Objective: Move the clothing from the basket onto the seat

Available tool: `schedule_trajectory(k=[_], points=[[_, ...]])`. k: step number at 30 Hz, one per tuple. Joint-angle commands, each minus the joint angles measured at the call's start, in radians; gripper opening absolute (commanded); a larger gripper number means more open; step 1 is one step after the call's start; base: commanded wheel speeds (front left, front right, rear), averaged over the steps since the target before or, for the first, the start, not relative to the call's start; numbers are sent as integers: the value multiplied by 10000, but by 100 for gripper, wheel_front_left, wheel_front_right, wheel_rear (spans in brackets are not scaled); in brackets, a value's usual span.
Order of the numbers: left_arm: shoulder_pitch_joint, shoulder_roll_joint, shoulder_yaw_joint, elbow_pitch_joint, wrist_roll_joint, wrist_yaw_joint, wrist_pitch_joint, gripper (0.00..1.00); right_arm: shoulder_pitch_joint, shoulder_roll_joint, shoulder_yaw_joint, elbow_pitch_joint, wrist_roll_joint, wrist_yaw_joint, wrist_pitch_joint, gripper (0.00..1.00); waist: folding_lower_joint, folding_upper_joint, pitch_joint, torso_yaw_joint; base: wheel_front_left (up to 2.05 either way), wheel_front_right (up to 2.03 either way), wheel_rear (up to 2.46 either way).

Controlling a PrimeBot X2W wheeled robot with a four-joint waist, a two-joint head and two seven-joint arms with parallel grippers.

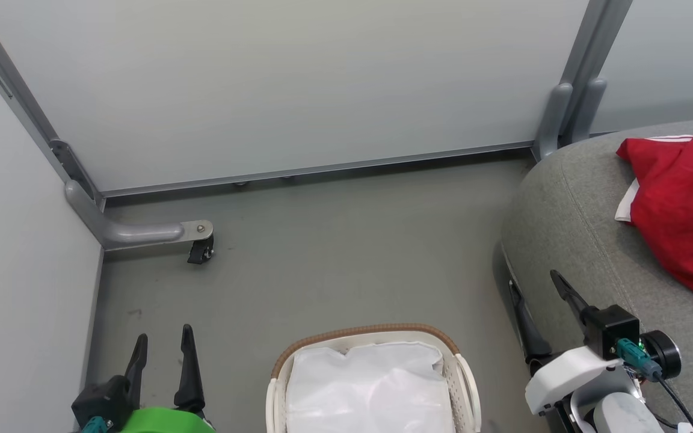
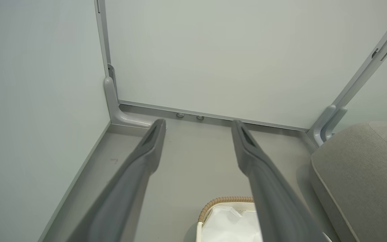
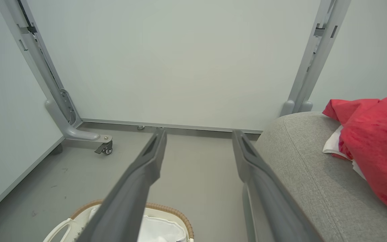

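The left gripper [image 1: 163, 337] hung low at the robot's left. Its two dark fingers were spread wide with nothing between them, and their tips pointed over the grey floor [image 1: 334, 252] toward the far wall panel [image 1: 292, 90]. The right gripper [image 1: 533, 279] was also spread apart and empty, with its fingers raised beside the rounded near corner of the seat [image 1: 569, 228]. Whether either finger touched the fabric could not be told.

On the floor between the two grippers stood the basket [image 1: 358, 332], its brown woven rim turned toward the wall and a white handle showing on each side. The white lining cloth [image 1: 370, 385] lay rumpled inside it.

The clothing [image 1: 683, 204] lay on top of the seat at the robot's right, well apart from the basket. It was a red heap with white striped trim along its upper edge and a white piece showing at its left side. The seat was grey woven fabric with a stitched seam following its curved edge, and it stood near the basket's right side.

Pale panels in grey metal frames closed the space at the back and left. At the left corner a curved frame foot carried a small black caster [image 1: 201, 249] resting on the floor.
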Motion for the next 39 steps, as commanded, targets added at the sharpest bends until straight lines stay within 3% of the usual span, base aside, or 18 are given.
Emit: schedule_trajectory(k=[1, 18, 19, 24, 39], points=[[169, 6, 45, -35, -83, 71, 4, 100, 177, -38, 46, -14, 72, -11, -21, 100, 1, 0, -70, -6, 0, 0, 0], [162, 6, -52, 9, -100, 53, 4, 100, 237, -35, 84, 88, 166, -11, -21, 100, 1, 0, -121, -66, 0, 0, 0], [86, -2, -50, 2, -73, 0, 0, 0, 168, 2, 101, 69, 106, 2, 2, 0, 1, 0, -122, -67, 0, 0, 0], [88, -25, -35, 421, -149, -4, 34, 0, 371, 61, 110, 468, 188, 2, 64, 0, 1, 0, -123, -69, 0, 0, 0], [-209, -19, 323, 206, -2596, -141, 764, 0, 332, 43, -243, 190, 3144, 0, 789, 0, 1, 0, -125, -96, 0, 0, 0]])
